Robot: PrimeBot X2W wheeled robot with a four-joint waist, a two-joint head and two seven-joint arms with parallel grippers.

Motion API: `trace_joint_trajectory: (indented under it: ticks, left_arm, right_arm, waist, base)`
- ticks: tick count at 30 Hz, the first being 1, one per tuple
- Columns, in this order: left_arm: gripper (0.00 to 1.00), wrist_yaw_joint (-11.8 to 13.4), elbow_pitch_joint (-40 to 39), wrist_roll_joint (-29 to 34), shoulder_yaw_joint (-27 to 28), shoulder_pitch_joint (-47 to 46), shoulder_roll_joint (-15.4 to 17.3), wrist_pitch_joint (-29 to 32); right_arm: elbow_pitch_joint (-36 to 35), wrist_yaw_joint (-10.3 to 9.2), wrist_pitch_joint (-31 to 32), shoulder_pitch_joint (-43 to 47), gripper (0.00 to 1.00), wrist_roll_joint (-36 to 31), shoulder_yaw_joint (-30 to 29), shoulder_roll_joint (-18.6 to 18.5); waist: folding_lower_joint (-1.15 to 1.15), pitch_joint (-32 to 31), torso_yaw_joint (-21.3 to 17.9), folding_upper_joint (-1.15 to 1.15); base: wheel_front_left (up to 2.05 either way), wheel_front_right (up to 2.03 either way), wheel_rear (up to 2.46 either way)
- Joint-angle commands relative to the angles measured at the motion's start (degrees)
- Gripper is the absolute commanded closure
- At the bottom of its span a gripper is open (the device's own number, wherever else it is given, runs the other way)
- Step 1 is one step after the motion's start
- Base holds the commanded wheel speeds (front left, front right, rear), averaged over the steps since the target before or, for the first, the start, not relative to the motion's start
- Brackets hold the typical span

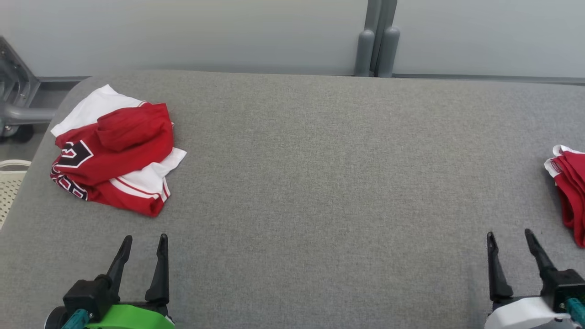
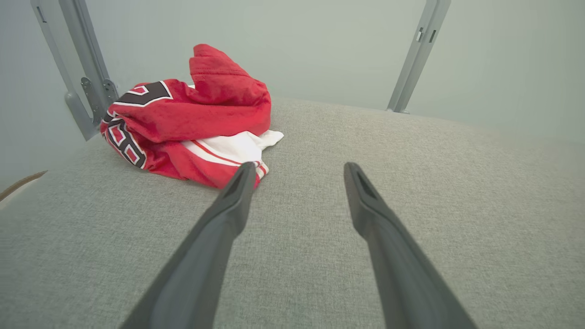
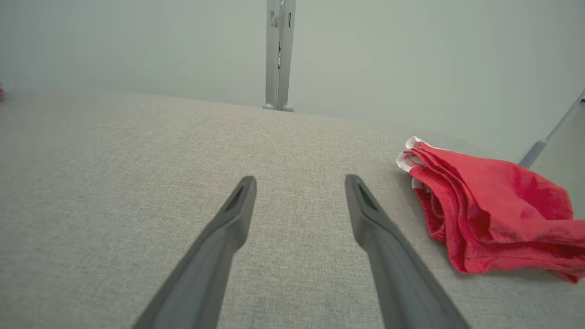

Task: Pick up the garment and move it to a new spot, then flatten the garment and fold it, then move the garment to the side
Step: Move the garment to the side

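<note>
Crumpled red-and-white jersey [image 1: 114, 151] sits bunched at the table's [image 1: 320, 183] far-left corner. It is not flattened, so I judge it the garment to pick. Second red garment [image 1: 570, 187] lies at the table's right edge in neat layers, probably already folded and set aside. Left tool [image 1: 145, 237] is at the table's near-left edge, fingers spread, empty, aimed at the jersey, near but not touching; likely it makes the grab. Right tool [image 1: 509, 233] is at the table's near-right edge, also spread and empty. The table's bare middle is the probable flattening spot.
</note>
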Motion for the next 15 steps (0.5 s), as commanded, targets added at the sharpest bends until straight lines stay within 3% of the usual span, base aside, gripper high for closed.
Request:
trace_joint_trajectory:
  ticks: [1, 15]
  left_arm:
    - [0.00, -0.7, 0.6, 0.9, 1.4, 1.2, -0.3, -0.2]
    - [0.00, -3.3, 2.2, 4.6, 6.2, 1.3, -2.7, -0.2]
  right_arm:
    - [1.3, -0.09, -0.5, 1.3, 0.00, -1.1, 1.4, 0.3]
    - [3.0, -0.08, -0.5, 2.2, 0.00, -0.7, 2.8, 0.9]
  waist:
    - [0.00, -2.2, 1.3, 0.42]
    - [0.00, -3.3, -0.5, 0.42]
  base:
    - [0.00, 0.00, 0.00]
    - [0.00, 0.00, 0.00]
